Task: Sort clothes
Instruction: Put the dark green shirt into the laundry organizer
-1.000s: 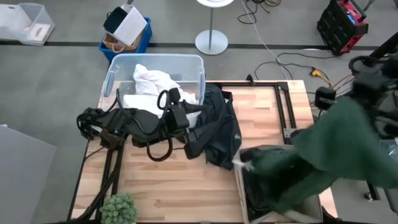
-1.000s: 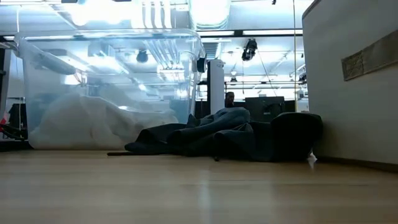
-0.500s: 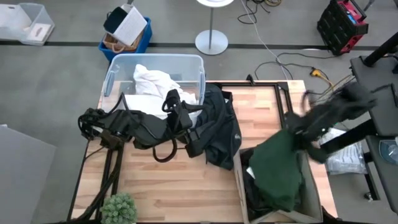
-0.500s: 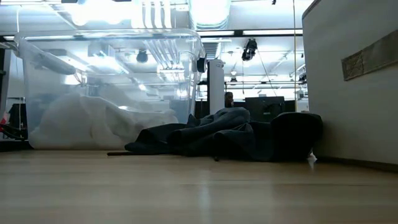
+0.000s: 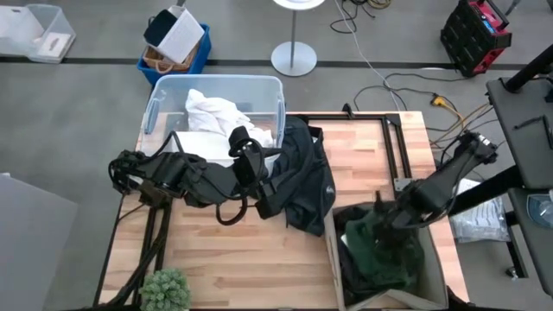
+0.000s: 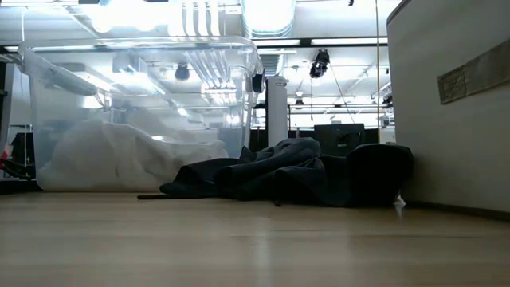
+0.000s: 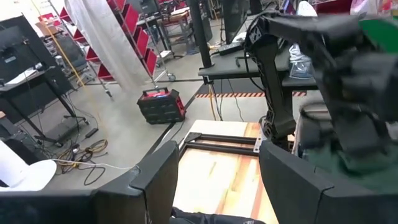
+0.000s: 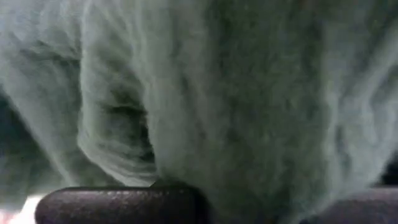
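One camera hangs overhead, looking straight down on the whole surface (image 5: 251,259). Another sits at surface height, looking level across the wood; both catch the clear bin (image 5: 216,108) (image 6: 143,112) at about 11 o'clock and the dark garment (image 5: 298,186) (image 6: 287,171) beside it. The left wrist camera looks across toward the right arm (image 7: 323,56). The right wrist camera is pressed close against green fabric (image 8: 249,93).
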`<action>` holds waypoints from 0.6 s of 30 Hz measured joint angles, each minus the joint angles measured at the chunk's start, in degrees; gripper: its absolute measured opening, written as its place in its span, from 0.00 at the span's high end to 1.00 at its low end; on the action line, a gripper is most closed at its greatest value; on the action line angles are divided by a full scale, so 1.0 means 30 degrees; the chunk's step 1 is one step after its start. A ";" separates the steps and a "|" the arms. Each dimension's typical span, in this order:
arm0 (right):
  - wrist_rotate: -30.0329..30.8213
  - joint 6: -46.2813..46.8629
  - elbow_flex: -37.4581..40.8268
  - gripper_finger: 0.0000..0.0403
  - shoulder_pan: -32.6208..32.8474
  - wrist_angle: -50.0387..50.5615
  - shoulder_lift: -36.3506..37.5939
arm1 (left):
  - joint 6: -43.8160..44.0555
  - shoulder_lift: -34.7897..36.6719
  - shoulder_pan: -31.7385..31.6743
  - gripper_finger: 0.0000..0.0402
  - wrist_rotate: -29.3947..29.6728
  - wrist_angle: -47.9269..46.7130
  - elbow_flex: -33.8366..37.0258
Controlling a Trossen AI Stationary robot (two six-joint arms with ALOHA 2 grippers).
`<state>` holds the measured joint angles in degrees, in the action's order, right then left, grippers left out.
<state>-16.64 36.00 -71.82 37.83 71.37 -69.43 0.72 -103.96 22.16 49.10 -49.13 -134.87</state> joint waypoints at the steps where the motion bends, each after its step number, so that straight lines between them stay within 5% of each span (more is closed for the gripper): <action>1: -0.0082 -0.0059 0.0900 0.95 0.0020 -0.1308 -0.0014 | 0.0004 0.0000 -0.0009 0.50 0.0000 -0.0012 0.0000; 11: -0.1090 -0.0662 0.8653 0.95 -0.0074 -1.0679 -0.0510 | 0.0158 0.0000 -0.0009 0.50 0.0000 -0.0364 0.0000; 18: -0.1611 -0.0768 1.1167 0.95 -0.0105 -1.1896 -0.0779 | 0.1133 -0.0007 -0.0009 0.50 -0.0007 -0.1186 0.0004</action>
<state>-21.47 33.70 -38.32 37.52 35.68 -71.77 4.12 -103.98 22.13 49.08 -52.68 -134.86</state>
